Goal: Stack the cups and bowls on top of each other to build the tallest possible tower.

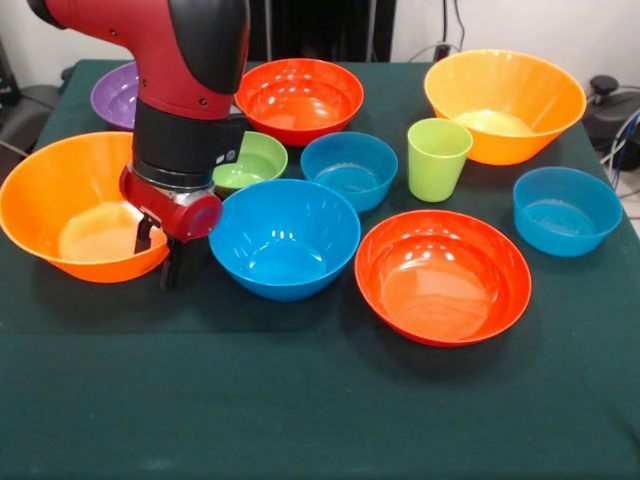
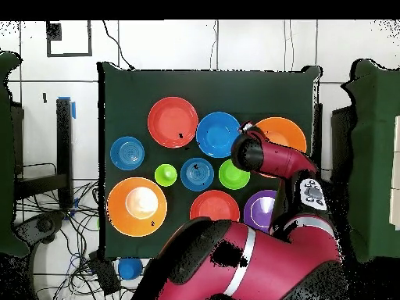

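Observation:
My gripper [image 1: 158, 255] hangs at the right rim of the big orange bowl [image 1: 60, 200] at the left. It is open, with one finger inside the rim and one outside. The bowl rests on the cloth. All bowls stand apart and none are nested. A big blue bowl [image 1: 285, 235] is just right of the gripper. The small lime-green bowl [image 1: 255, 160] is behind it. The lime-green cup [image 1: 437, 158] stands upright right of centre. In the overhead view the arm's wrist [image 2: 251, 148] hides the gripper and part of that orange bowl [image 2: 285, 134].
Other bowls: purple [image 1: 115, 95] back left, red-orange [image 1: 300, 95] back centre, orange [image 1: 505, 100] back right, a blue one [image 1: 350, 165] in the middle, a blue one [image 1: 567, 208] at the right, red-orange [image 1: 443, 275] near front. A dark green cloth [image 1: 300, 400] covers the table.

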{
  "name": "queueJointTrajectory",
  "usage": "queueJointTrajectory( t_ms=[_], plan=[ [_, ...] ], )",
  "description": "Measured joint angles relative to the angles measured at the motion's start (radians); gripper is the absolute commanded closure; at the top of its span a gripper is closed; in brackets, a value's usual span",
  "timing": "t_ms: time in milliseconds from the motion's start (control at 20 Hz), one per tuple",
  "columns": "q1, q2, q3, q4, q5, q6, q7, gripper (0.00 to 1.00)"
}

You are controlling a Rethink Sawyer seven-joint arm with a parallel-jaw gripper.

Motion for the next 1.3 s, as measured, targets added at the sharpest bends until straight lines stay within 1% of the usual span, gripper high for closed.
queueJointTrajectory(
  t_ms=[50,100,350,750,1150,1200,1300],
  plan=[
    [0.000,0.000,0.000,0.000,0.000,0.000,0.000,1.00],
    [0.000,0.000,0.000,0.000,-0.001,0.000,0.000,0.00],
    [0.000,0.000,0.000,-0.003,-0.006,0.016,0.000,0.00],
    [-0.005,-0.010,0.006,-0.012,-0.007,0.107,0.000,0.00],
    [-0.010,-0.022,0.010,-0.014,-0.008,0.155,0.000,0.00],
    [-0.008,-0.027,0.009,-0.017,-0.017,0.156,0.000,1.00],
    [-0.006,-0.034,0.002,-0.022,-0.025,0.159,0.000,1.00]
  ],
)
